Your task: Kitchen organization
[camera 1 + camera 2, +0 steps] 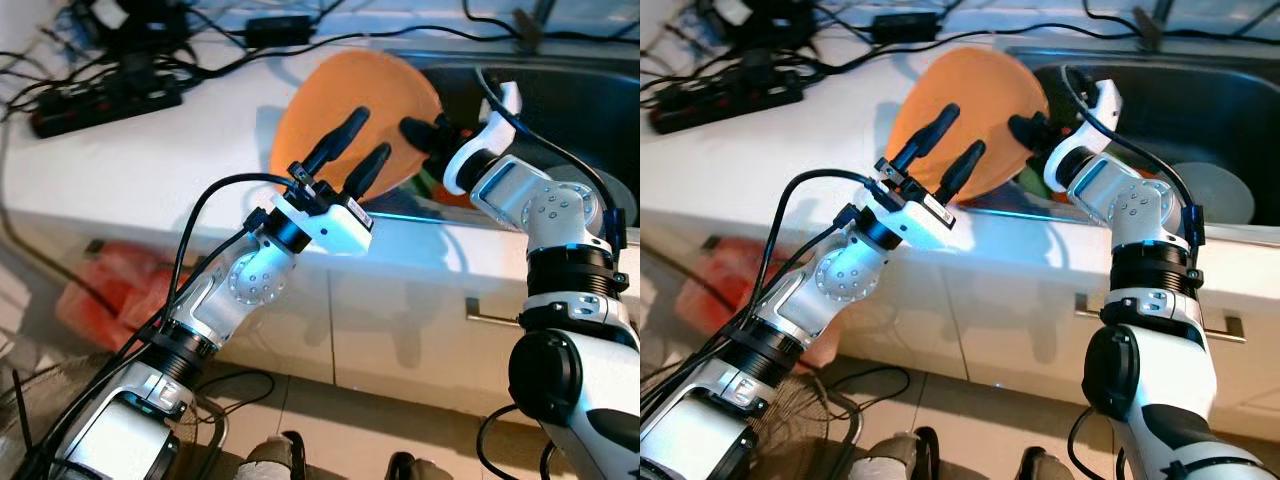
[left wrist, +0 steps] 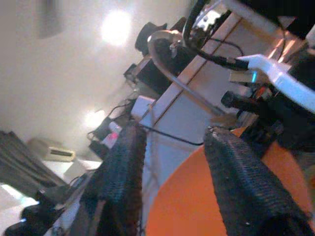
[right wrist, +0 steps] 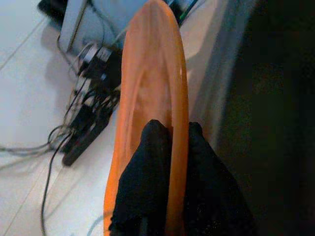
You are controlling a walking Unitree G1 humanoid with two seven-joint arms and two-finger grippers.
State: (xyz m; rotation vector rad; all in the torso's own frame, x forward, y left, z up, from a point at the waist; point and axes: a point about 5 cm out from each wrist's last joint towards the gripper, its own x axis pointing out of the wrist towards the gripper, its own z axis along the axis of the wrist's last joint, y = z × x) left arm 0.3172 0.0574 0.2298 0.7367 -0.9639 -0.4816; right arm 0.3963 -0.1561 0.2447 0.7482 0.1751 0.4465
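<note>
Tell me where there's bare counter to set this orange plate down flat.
Best is the white counter between the power strip and the orange plate that the right gripper pinches at its rim. The back edge is crowded with cables; the left gripper hovers open before the plate. The sink holds dishes.

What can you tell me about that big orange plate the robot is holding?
The orange plate is round, plain and smooth, probably plastic, with a shallow dip inside a raised rim. It is tipped up on its edge, lifted over the white counter right beside the dark sink. The right gripper pinches its rim, one black finger on each face. The left gripper is open in front of the plate, and I cannot tell if it touches.
</note>
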